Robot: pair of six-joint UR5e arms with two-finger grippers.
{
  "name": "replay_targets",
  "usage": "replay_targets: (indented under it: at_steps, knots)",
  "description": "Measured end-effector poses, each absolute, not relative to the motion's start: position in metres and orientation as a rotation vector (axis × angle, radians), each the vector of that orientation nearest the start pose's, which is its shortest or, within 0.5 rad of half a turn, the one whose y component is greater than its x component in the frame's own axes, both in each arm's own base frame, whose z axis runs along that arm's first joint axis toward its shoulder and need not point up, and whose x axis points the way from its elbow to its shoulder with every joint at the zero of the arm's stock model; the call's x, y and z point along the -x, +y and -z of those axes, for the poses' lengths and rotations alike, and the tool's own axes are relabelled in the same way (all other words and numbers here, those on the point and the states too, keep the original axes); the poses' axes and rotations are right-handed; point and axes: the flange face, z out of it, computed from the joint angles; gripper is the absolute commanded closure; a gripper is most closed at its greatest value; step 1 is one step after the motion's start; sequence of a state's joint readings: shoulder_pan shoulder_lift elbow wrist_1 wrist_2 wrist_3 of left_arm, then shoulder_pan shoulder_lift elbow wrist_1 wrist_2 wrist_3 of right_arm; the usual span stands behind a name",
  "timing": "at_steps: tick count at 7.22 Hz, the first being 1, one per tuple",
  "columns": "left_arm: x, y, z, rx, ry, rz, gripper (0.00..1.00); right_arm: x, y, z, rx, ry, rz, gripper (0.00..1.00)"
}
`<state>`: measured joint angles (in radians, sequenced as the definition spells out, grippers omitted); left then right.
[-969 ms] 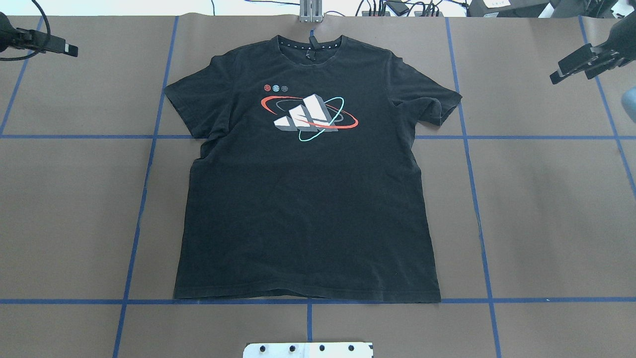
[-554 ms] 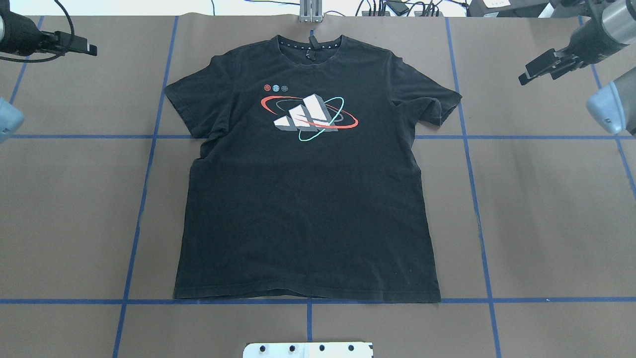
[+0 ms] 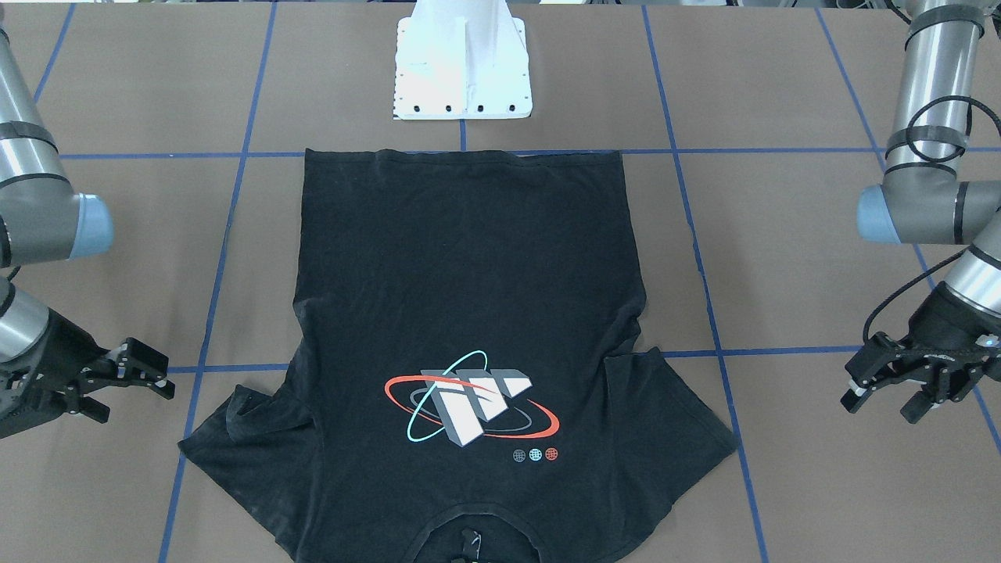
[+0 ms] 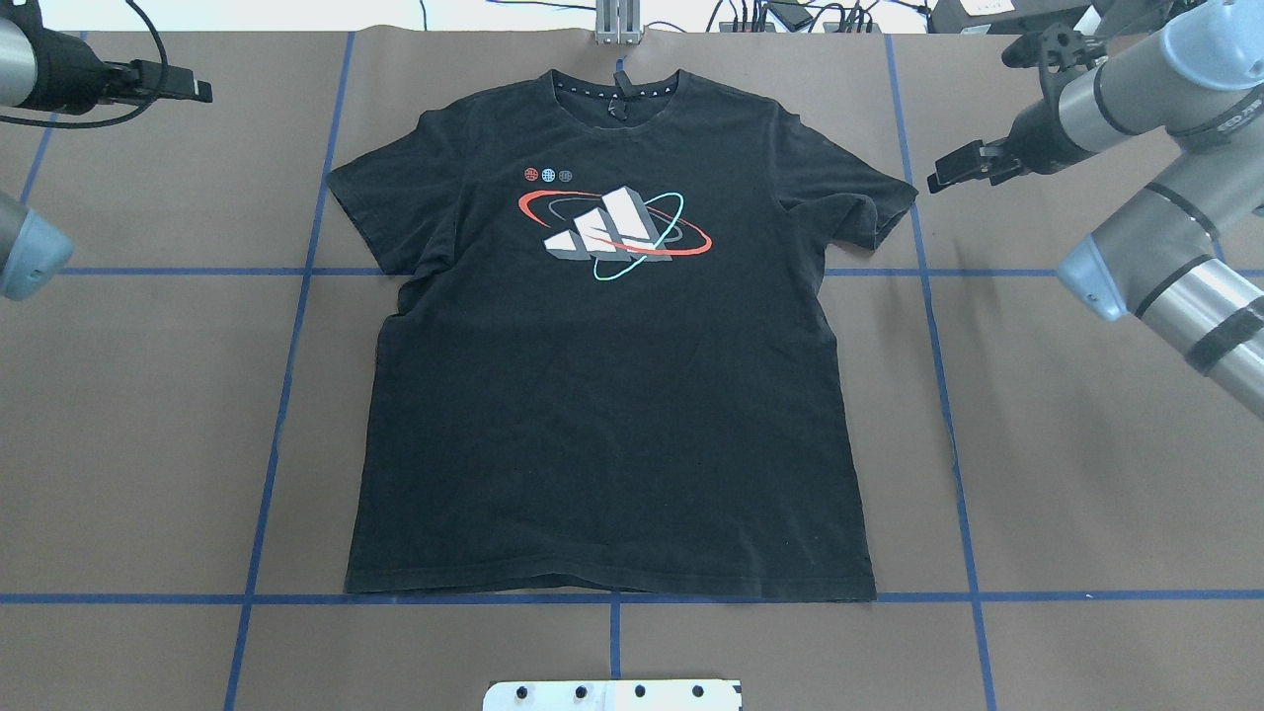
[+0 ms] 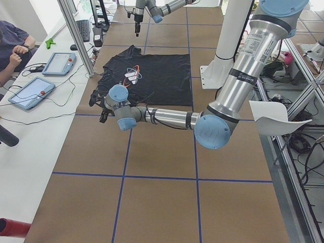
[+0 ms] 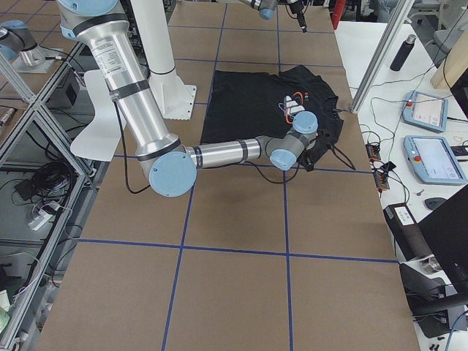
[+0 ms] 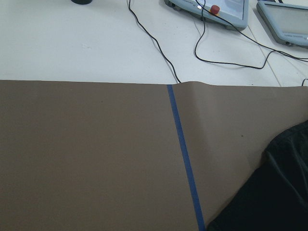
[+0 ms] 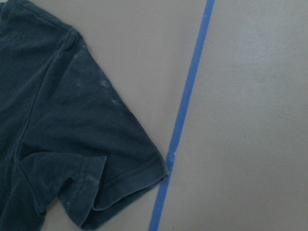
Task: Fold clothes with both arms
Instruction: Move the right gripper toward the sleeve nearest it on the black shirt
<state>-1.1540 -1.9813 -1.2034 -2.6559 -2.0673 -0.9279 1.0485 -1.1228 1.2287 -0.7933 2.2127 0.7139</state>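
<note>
Black cotton lies flat and logo-up in the middle of the table [image 4: 1086, 444]: the T-shirt [image 4: 612, 395] is spread out with its collar at the far edge and its hem towards the robot, not yet folded.

The likeliest trouble is at the right sleeve [image 8: 96, 183]. Its cuff is doubled under itself in a small tuck, so a pinch there could take only the top layer, or the bunched part, and the fold would come out crooked. The brown paper covering the table is a second risk. Fingers that press too low at the shirt's edge could snag the paper or the blue tape [image 8: 185, 115] along with the cloth. Uneven lifting by the two arms would also skew the shirt.

The right gripper [image 3: 133, 391] hovers just beside the right sleeve, fingers parted, holding and touching nothing. The left gripper [image 3: 880, 407] is well apart from the left sleeve [image 4: 370, 212], its fingers likewise spread and empty.
</note>
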Motion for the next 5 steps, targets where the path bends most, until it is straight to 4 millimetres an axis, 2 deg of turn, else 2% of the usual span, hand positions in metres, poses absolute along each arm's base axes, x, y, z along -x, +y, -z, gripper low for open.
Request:
replay_targets:
  at_steps: [1,3,5]
  knots:
    - [-0.202,-0.659,-0.482,-0.59,1.03,0.18,0.0,0.303,-0.65,-0.479,-0.351,-0.96,0.104,0.15]
    - [-0.205,-0.659,-0.481,-0.592,1.03,0.184,0.01,0.333,-0.652,-0.485,-0.364,-0.914,0.113,0.17]
    - [-0.205,-0.659,-0.48,-0.593,1.031,0.182,0.01,0.352,-0.657,-0.485,-0.382,-0.882,0.131,0.18]
